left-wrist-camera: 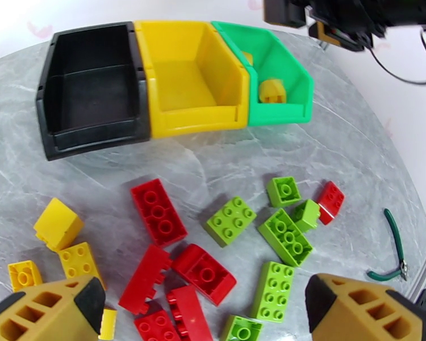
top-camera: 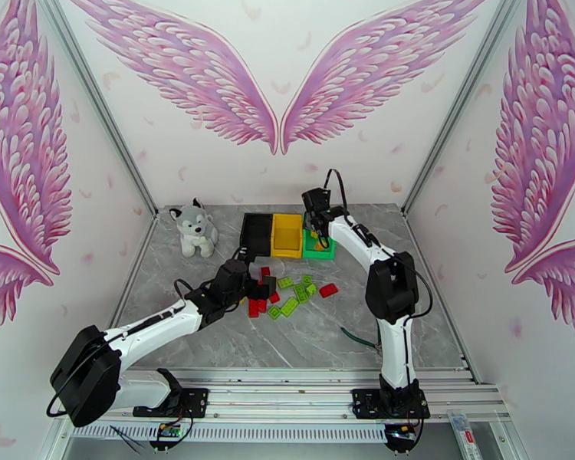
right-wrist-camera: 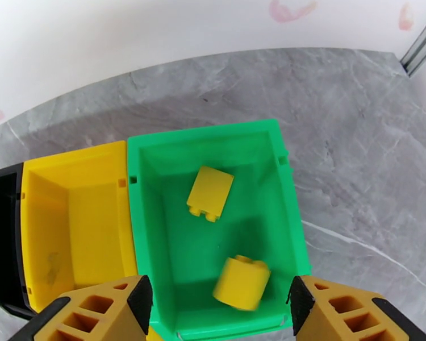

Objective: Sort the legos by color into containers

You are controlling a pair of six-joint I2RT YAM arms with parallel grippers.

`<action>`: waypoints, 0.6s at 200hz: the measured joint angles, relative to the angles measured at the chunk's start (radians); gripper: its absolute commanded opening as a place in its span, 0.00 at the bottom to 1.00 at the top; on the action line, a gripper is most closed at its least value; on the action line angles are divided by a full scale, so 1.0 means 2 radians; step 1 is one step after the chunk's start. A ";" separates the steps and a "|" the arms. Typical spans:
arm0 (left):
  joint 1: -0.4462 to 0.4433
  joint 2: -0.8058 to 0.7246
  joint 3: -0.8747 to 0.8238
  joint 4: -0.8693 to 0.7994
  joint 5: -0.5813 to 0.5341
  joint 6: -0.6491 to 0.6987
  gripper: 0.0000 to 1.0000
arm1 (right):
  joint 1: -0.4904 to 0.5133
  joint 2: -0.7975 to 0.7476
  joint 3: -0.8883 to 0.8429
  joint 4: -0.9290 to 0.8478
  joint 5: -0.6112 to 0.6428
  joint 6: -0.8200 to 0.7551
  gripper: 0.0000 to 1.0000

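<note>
We see right gripper (right-wrist-camera: 218,305) stretched out above green bin (right-wrist-camera: 156,183), jaws apart, empty. Left gripper (left-wrist-camera: 207,305) high over the legos (left-wrist-camera: 158,211), jaws wide

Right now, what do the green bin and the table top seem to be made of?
Green bin: probably moulded plastic, smooth and slightly glossy; soft highlights run along its rim. Table top: grey marble or a marble-print laminate, matte with pale veins; the pictures cannot settle which.
</note>
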 measured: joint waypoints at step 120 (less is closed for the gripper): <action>0.176 -0.065 -0.070 -0.002 0.010 -0.085 0.99 | 0.171 -0.088 -0.115 0.058 -0.089 -0.059 0.62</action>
